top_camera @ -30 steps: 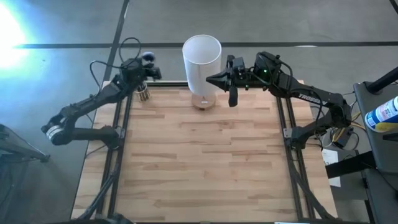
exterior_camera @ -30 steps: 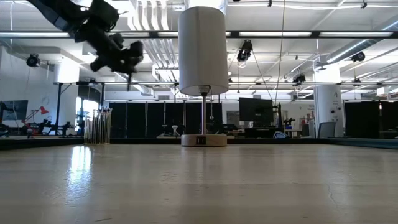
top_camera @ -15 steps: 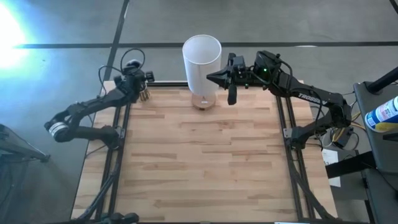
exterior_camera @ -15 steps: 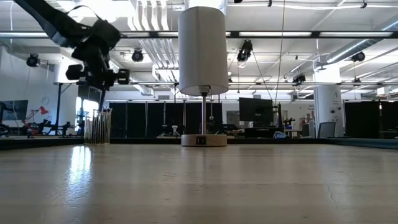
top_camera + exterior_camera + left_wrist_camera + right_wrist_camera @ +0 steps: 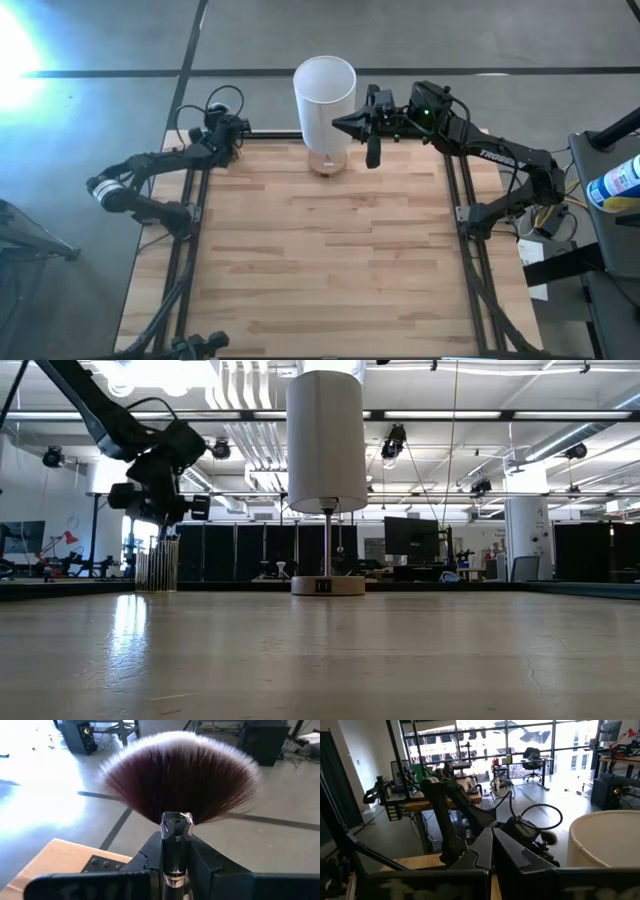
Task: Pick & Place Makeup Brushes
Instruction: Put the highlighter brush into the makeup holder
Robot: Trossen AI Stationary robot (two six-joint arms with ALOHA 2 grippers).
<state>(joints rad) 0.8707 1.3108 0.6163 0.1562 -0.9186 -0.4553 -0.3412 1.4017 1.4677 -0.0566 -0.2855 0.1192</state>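
One dark fan-shaped fluffy makeup brush (image 5: 176,780) is clamped in the left gripper (image 5: 175,850); right gripper (image 5: 491,842) is held closed, empty.

table (image 5: 320,260): pale wood planks | on it: white cylinder's base (image 5: 328,585), brush cup (image 5: 157,565)

The left end effector (image 5: 228,133) hangs over the far left corner, fingers clamped together. The right end effector (image 5: 350,126) reaches leftward at the far edge, fingers pressed together.
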